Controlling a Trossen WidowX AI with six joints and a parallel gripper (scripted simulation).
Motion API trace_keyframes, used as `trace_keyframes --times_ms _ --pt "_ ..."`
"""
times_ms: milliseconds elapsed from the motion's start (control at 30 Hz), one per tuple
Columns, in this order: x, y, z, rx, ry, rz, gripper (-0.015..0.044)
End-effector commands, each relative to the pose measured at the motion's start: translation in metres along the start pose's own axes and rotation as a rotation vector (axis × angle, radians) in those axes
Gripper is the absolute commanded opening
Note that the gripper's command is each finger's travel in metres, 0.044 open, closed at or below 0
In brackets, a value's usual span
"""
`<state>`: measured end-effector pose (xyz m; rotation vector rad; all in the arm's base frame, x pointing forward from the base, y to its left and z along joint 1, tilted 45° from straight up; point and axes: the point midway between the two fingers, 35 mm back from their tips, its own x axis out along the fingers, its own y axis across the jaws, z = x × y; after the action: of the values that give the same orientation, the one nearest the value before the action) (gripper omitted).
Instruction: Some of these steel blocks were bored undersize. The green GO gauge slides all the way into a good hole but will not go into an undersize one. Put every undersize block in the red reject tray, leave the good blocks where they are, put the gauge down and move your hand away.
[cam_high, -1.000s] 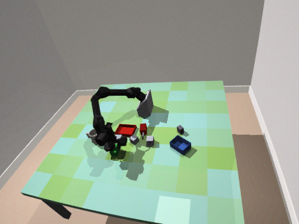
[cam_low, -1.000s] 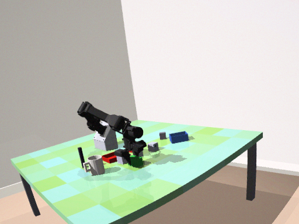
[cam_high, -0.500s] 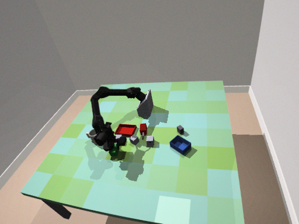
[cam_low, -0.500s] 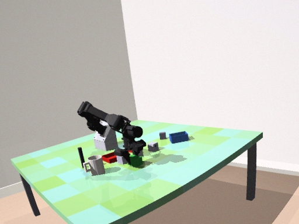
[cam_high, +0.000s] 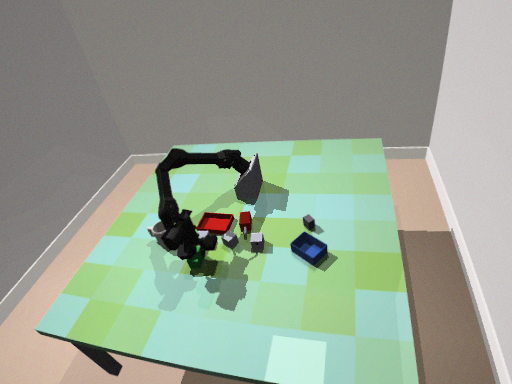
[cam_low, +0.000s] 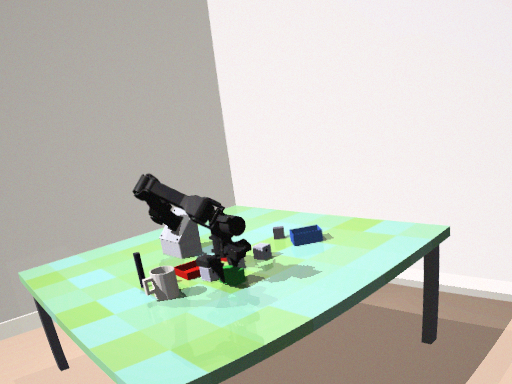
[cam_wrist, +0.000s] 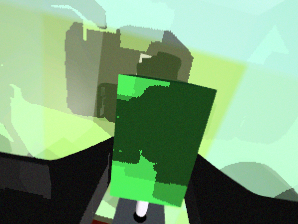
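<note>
My gripper (cam_high: 197, 251) (cam_low: 229, 268) (cam_wrist: 152, 141) is shut on the green GO gauge (cam_high: 198, 258) (cam_low: 234, 276) (cam_wrist: 160, 125), low over the table. In the wrist view the gauge's pale pin (cam_wrist: 142, 208) points at the dark hole (cam_wrist: 140, 218) of a steel block; how deep it sits cannot be told. That block (cam_high: 202, 234) (cam_low: 208, 273) is partly hidden by the gripper. Two more steel blocks, one in the middle (cam_high: 230, 240) and one further right (cam_high: 257, 242) (cam_low: 262, 251), stand beside it. The red reject tray (cam_high: 216, 223) (cam_low: 188, 271) looks empty where visible.
A red gauge (cam_high: 245, 220) with a grey pin stands right of the red tray. A small dark grey block (cam_high: 309, 222) (cam_low: 278, 232) and a blue tray (cam_high: 309, 248) (cam_low: 306, 235) are farther right. A mug (cam_high: 159, 230) (cam_low: 165, 284) and a large grey slanted box (cam_high: 249, 182) (cam_low: 181, 241) stand near the arm.
</note>
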<state>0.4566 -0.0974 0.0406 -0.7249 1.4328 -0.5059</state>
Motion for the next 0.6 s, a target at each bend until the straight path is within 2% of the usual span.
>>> trace_keyframes --times_ms 0,567 --pt "-0.0013 0.0047 0.001 -0.001 -0.007 0.004 0.0" --pt "-0.0042 -0.0005 0.0001 0.0 -0.007 0.004 0.0"
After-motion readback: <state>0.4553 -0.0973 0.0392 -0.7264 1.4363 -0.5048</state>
